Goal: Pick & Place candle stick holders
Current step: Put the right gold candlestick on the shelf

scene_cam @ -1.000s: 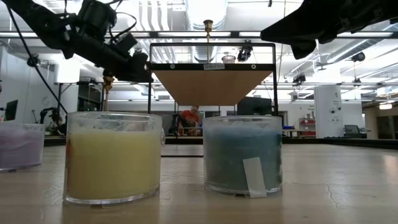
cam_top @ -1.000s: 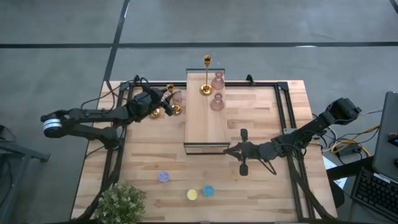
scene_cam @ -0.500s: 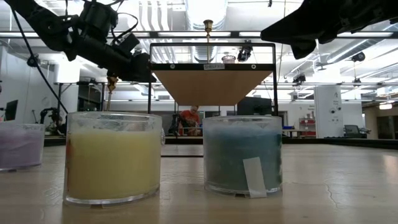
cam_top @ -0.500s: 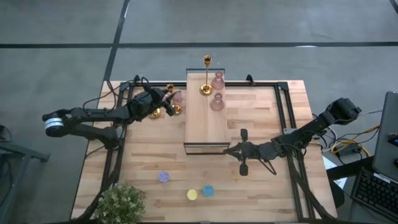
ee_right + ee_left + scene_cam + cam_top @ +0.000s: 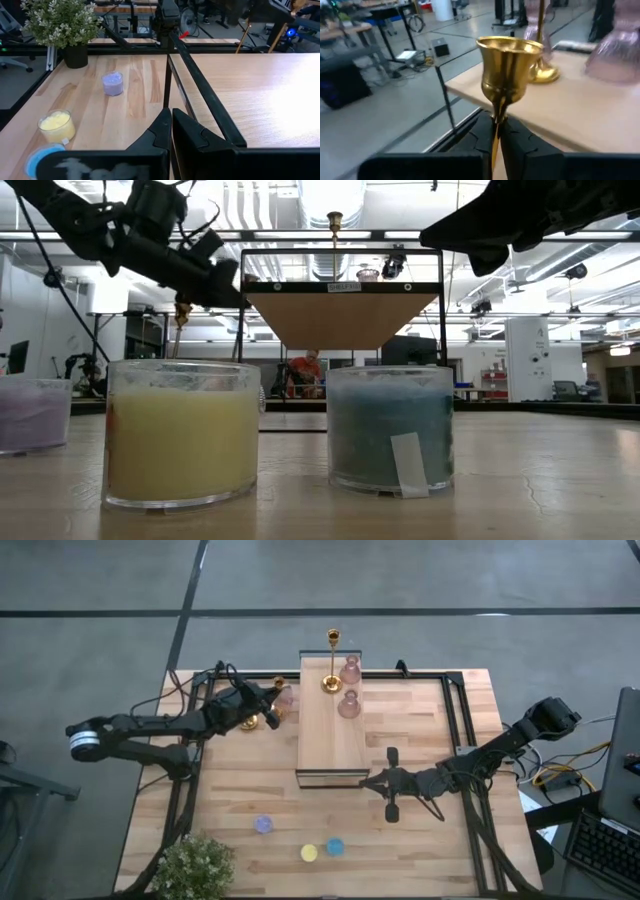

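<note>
- Left gripper [image 5: 496,132]: at upper left of the high view, left of the wooden block [image 5: 332,730]; fingers clamped on the thin stem of a gold candle stick holder [image 5: 509,67], cup upright above them.
- Second gold holder [image 5: 543,70] stands beside it and a pink holder [image 5: 616,55] just beyond it on the table [image 5: 250,780].
- On the block, upper centre: one gold holder [image 5: 332,660] and two pink holders [image 5: 349,688].
- Purple cup [image 5: 263,824], yellow cup [image 5: 309,853], blue cup [image 5: 335,846]: lower centre, beside the plant [image 5: 195,865].
- Right gripper [image 5: 170,125]: centre right, fingers pressed together, holding nothing.
</note>
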Robot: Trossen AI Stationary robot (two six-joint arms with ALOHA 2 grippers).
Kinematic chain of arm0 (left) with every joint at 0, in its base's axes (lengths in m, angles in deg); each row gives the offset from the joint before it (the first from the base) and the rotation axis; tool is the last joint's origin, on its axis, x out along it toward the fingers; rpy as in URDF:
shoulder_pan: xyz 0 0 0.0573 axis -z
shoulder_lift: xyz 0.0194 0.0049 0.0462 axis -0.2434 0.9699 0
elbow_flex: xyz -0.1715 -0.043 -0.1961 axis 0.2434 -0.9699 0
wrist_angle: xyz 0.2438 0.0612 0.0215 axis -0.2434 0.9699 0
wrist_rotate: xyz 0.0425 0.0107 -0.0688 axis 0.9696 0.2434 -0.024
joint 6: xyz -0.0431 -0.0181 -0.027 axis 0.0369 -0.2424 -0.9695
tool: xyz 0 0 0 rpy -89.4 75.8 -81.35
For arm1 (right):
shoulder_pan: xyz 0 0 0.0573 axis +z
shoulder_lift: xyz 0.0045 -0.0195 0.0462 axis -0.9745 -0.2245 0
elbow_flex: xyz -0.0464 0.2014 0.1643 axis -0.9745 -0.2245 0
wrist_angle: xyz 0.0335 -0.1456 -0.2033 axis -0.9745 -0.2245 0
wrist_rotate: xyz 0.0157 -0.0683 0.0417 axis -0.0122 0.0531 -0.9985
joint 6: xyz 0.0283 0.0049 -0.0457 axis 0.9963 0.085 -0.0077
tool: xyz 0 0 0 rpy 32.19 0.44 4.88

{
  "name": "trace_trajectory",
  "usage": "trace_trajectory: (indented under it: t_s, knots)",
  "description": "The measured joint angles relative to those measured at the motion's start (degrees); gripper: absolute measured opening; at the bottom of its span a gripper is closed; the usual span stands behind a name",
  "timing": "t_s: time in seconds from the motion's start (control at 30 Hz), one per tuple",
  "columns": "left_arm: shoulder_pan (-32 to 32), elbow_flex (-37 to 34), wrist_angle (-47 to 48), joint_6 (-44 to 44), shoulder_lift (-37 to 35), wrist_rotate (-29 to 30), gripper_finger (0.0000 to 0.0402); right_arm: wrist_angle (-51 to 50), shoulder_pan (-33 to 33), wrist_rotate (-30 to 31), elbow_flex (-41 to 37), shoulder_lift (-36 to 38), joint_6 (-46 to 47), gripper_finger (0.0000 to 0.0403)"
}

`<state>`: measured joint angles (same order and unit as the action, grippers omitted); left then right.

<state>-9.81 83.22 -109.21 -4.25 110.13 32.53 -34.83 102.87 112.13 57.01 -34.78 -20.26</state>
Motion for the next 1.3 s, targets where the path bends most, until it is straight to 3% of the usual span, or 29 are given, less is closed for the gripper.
trace_trajectory:
  t_s: [0.1,0.27,0.53,0.67,0.9,1.07,1.3]
  knots:
    - [0.60,-0.07,1.47,-2.44,-3.27,-2.29,0.0018,-0.01,0.00,0.02,0.00,0.00,0.07,0.0008]
    - [0.76,1.78,12.92,-6.63,-9.83,-3.23,0.0019,-0.06,0.00,0.04,0.00,0.00,0.18,0.0008]
    - [1.84,5.14,14.46,-9.49,-17.86,-10.59,0.0021,-0.04,-0.04,0.23,0.00,0.00,0.17,0.0008]
    - [2.75,9.77,17.84,-7.17,-18.79,-11.46,0.0021,0.02,-0.04,1.49,0.00,0.00,0.17,0.0008]
    - [3.23,20.25,24.43,-3.50,-16.05,-10.58,0.0022,0.00,-0.02,1.49,0.00,0.00,0.16,0.0008]
    - [3.28,26.45,23.29,-3.98,-10.78,-17.43,0.0022,0.00,0.02,1.49,0.00,0.00,0.15,0.0008]
    - [3.23,32.56,23.33,-4.70,0.85,-20.57,0.0023,0.00,0.01,1.53,0.00,0.00,0.15,0.0008]
